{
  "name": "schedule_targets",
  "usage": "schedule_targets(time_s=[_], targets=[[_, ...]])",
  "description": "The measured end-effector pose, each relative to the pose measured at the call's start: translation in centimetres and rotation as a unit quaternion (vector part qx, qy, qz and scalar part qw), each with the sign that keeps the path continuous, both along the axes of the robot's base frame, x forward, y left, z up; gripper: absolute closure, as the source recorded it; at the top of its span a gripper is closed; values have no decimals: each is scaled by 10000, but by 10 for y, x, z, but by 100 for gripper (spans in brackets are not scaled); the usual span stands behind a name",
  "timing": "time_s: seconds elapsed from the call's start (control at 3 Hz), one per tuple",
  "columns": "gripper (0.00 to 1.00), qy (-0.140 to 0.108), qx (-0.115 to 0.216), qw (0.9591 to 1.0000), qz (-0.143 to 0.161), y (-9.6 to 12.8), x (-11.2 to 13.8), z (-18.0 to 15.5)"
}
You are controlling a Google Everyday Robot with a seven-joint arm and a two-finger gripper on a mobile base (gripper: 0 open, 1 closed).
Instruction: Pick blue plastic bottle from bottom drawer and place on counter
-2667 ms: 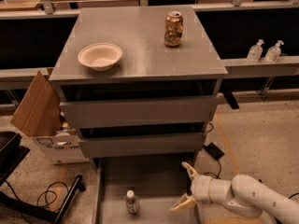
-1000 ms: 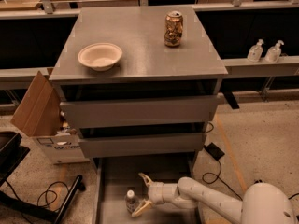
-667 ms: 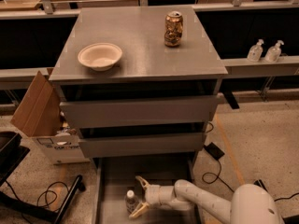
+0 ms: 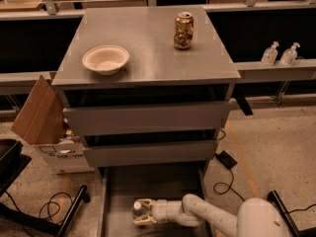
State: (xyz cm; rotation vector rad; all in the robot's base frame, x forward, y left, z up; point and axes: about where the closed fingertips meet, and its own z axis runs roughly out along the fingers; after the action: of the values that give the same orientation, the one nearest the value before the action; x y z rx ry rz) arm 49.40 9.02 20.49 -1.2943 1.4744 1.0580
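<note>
Below the front edge of the bench [image 4: 148, 46], the gripper [image 4: 137, 212] lies in the bottom drawer [image 4: 114, 191].
Its fingers [image 4: 144, 202] stand apart, one on each side of the blue plastic bottle [image 4: 138, 210], left of the drawer's middle; it is not lifted.

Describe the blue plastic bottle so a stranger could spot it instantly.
On the grey cabinet, look below the counter to the bottom drawer, pulled open at floor level. The blue plastic bottle sits on its floor, left of centre, with the gripper right at it. It is small and see-through, unlike the gold-brown can and the bowl up on top.
</note>
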Motion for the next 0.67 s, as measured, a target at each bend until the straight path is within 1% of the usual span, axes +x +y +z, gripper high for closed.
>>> schedule_targets(time_s=[0.33,0.67], targets=[[73,-77,123,9999,54,-2,-15,21],[94,-225,248,9994,-121,-20,-19,84]])
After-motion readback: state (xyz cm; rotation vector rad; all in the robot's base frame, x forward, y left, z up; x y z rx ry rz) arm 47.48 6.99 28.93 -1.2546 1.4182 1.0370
